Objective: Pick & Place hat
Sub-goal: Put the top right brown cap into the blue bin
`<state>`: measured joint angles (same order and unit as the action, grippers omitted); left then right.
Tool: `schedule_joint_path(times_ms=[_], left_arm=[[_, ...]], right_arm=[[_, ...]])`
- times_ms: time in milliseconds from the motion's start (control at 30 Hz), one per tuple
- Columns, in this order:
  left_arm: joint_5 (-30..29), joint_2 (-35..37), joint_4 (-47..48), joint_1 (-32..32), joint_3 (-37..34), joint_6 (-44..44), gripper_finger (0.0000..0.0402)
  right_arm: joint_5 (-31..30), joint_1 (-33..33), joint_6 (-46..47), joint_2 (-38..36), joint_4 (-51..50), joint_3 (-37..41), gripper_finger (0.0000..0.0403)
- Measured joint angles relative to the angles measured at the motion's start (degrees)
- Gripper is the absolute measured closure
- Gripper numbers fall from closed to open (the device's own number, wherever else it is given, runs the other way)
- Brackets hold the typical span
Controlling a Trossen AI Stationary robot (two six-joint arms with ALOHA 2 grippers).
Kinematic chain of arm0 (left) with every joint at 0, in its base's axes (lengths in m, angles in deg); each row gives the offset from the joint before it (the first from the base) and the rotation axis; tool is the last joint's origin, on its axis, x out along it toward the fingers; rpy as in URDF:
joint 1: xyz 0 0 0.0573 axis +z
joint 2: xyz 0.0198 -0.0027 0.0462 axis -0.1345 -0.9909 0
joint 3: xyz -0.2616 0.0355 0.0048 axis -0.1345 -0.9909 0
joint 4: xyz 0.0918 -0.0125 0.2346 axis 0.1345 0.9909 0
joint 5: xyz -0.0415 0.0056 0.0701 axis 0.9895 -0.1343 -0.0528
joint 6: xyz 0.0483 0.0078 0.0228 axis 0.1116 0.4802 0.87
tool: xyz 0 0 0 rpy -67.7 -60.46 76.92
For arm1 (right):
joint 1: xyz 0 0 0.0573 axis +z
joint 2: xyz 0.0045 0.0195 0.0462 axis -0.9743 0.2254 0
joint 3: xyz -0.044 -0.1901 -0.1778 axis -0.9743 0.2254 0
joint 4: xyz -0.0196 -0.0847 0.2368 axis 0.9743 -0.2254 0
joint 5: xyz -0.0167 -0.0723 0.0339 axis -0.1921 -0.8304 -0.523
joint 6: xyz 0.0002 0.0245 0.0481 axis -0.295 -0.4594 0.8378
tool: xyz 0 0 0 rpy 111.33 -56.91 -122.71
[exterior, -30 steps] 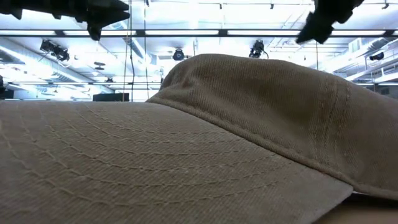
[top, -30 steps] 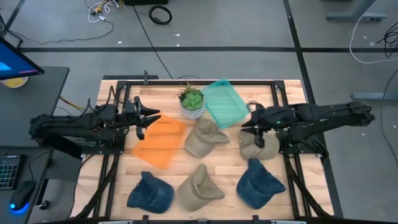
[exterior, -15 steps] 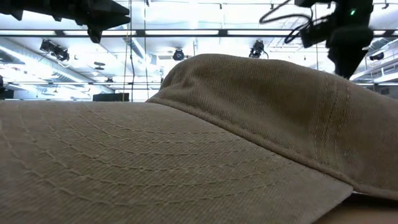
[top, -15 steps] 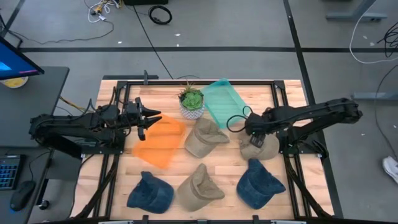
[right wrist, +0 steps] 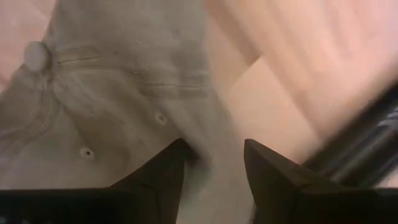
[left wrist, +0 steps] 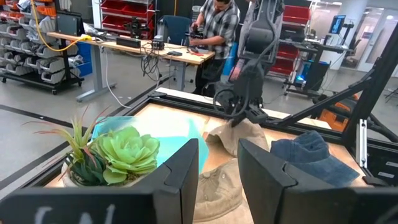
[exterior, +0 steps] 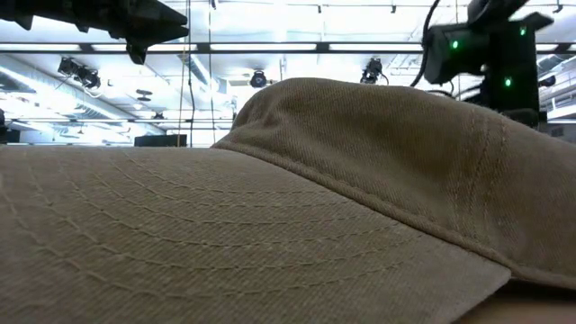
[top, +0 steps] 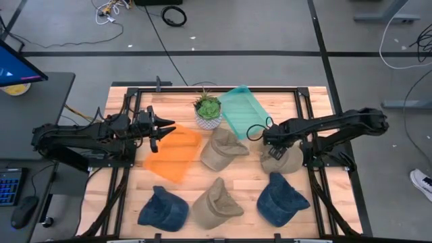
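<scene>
Right gripper (right wrist: pixel 213 163) was down on a tan hat (top: pixel 282 158), fingers spread, fabric between them. Left gripper (top: pixel 164 128) hovered, fingers spread, over an orange tray (top: pixel 174 154).

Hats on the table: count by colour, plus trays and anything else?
Tan hats: 3
Blue hats: 2
Trays: 2, orange tray, teal tray
Potted plant: 1
Total: 8
</scene>
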<state>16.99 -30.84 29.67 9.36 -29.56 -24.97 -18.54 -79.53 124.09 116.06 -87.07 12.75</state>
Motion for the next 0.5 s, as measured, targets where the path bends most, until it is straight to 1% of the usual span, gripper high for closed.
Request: schedule_joint_path(times_ms=[67,133,200,267,367,400,433,500], left_arm=[[0.0,0.0,0.0,0.0,0.0,0.0,0.0287],[0.0,0.0,0.0,0.0,0.0,0.0,0.0287],[0.0,0.0,0.0,0.0,0.0,0.0,0.0287],[0.0,0.0,0.0,0.0,0.0,0.0,0.0287],[0.0,0.0,0.0,0.0,0.0,0.0,0.0287],[0.0,0.0,0.1,0.0,0.0,0.0,0.0287],[0.0,0.0,0.1,0.0,0.0,0.0,0.0287],[0.0,0.0,0.3,0.0,0.0,0.0,0.0287]], right_arm=[[2.7,-0.6,-1.6,0.0,5.2,2.2,0.0238],[2.9,-1.0,-2.1,0.0,8.9,4.1,0.0244],[2.9,-1.3,-2.1,-0.1,10.2,5.3,0.0260],[2.5,-1.3,-1.9,-0.1,9.2,5.5,0.0291],[2.9,-1.3,-1.8,-0.1,7.0,4.9,0.0364],[3.5,-1.3,-2.0,0.0,6.2,4.4,0.0383],[4.3,-1.3,-2.5,0.0,5.6,3.5,0.0390],[5.7,-1.2,-2.7,0.0,4.5,0.9,0.0386]])
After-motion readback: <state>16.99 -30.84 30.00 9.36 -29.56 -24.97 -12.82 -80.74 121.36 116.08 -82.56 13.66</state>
